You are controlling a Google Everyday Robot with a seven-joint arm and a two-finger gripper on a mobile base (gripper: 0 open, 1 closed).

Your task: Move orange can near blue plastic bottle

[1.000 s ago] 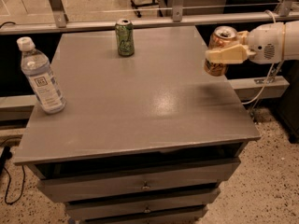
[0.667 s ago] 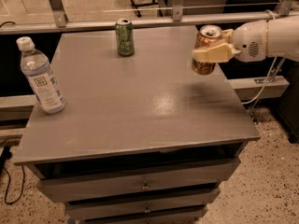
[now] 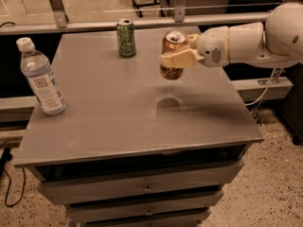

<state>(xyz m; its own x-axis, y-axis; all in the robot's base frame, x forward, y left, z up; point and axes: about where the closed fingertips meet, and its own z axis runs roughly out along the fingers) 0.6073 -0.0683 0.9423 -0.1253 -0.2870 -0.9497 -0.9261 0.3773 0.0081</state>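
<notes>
The orange can, orange-gold with a silver top, hangs in the air above the middle of the grey table, held upright. My gripper comes in from the right on a white arm and is shut on the can, with one tan finger across its front. The blue plastic bottle, clear with a white cap and a white label, stands upright near the table's left edge, well left of the can.
A green can stands upright at the back of the table, left of the held can. The table tops a drawer unit. A metal rail runs behind it. Cables lie on the floor at left and right.
My gripper has carried the orange can leftward from the table's right edge to above its middle, closer to the bottle. The bottle and green can have not moved.
</notes>
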